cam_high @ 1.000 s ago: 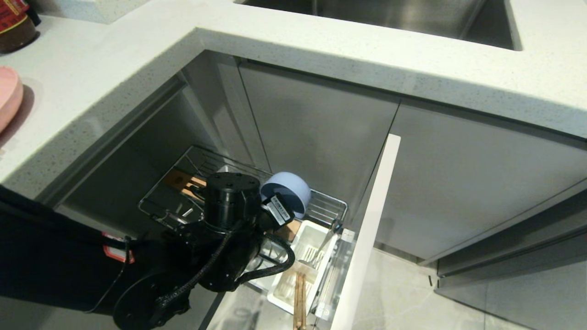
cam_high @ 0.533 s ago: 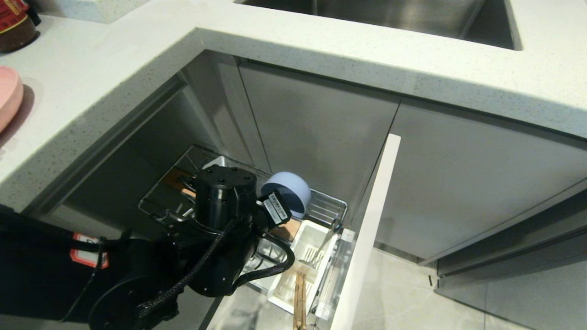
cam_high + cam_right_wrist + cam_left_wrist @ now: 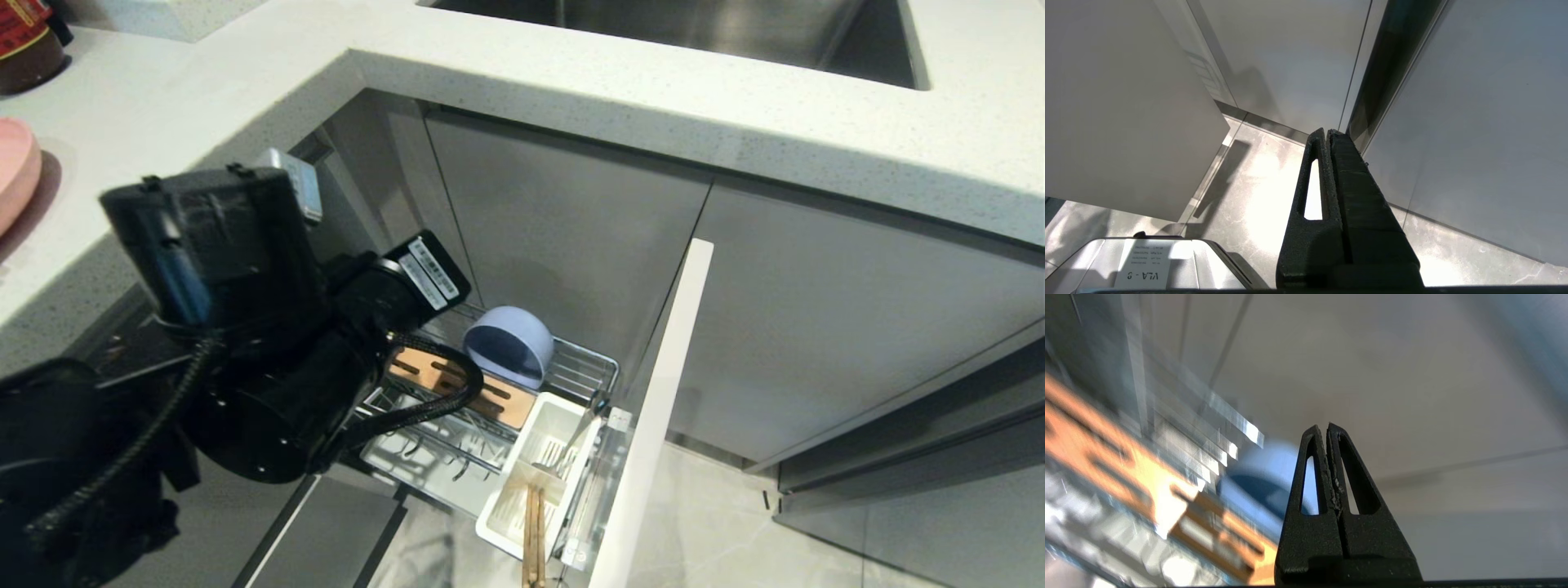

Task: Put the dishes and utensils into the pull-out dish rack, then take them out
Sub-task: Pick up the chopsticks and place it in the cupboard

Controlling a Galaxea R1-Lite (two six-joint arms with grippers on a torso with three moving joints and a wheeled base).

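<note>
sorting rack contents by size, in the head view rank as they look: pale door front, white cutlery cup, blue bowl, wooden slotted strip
1. pale door front, by far the largest
2. white cutlery cup
3. wooden slotted strip and blue bowl: look alike, and the arm hides part of the strip, so unranked

White sticker (image 3: 1142,263) on robot base, upside down: "VLA - 8". Other labels unreadable.

A kitchen: speckled countertop (image 3: 571,82), steel sink (image 3: 694,33), pull-out dish rack (image 3: 457,441)
</note>
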